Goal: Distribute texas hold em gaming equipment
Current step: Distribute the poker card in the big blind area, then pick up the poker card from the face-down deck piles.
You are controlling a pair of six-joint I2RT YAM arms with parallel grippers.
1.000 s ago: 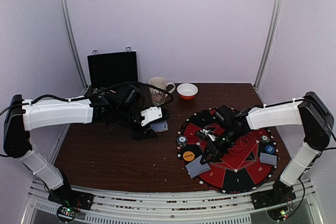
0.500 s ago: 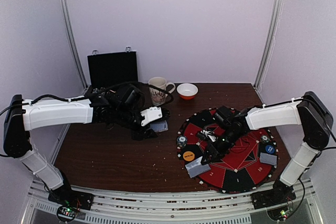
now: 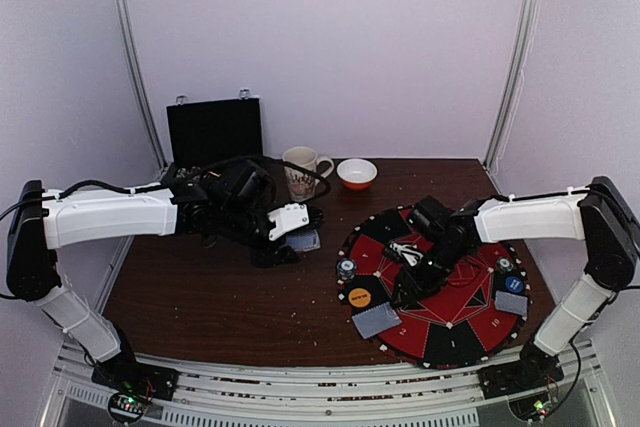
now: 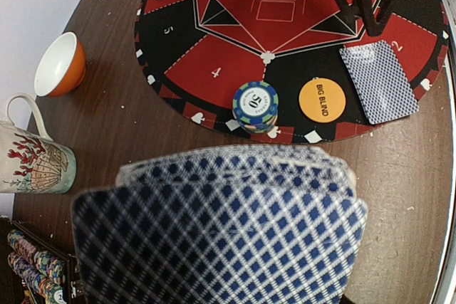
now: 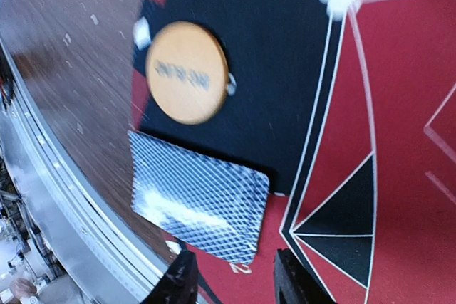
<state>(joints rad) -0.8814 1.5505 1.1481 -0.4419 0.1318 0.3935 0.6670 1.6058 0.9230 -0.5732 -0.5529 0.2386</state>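
Note:
My left gripper (image 3: 297,238) is shut on a deck of blue-backed cards (image 4: 221,226), held above the table left of the mat; the deck hides its fingers. My right gripper (image 3: 408,294) is open and empty, low over the mat. In the right wrist view, the right gripper (image 5: 235,282) hovers just beside a face-down card (image 5: 199,204). An orange BIG BLIND button (image 5: 187,72) lies beyond that card. The card (image 3: 376,320), the orange button (image 3: 359,297) and a chip stack (image 3: 346,269) sit at the mat's left edge. A blue button (image 3: 513,285), a card (image 3: 511,303) and a chip (image 3: 504,266) sit at its right edge.
The round red-and-black mat (image 3: 460,327) covers the right half of the table. A mug (image 3: 303,171) and an orange bowl (image 3: 357,174) stand at the back. An open black case (image 3: 214,132) with chip rows (image 4: 28,268) stands at the back left, behind the left arm.
My right gripper has drawn a little to the right, away from the face-down card at the mat's left edge. The left arm and its deck have not moved.

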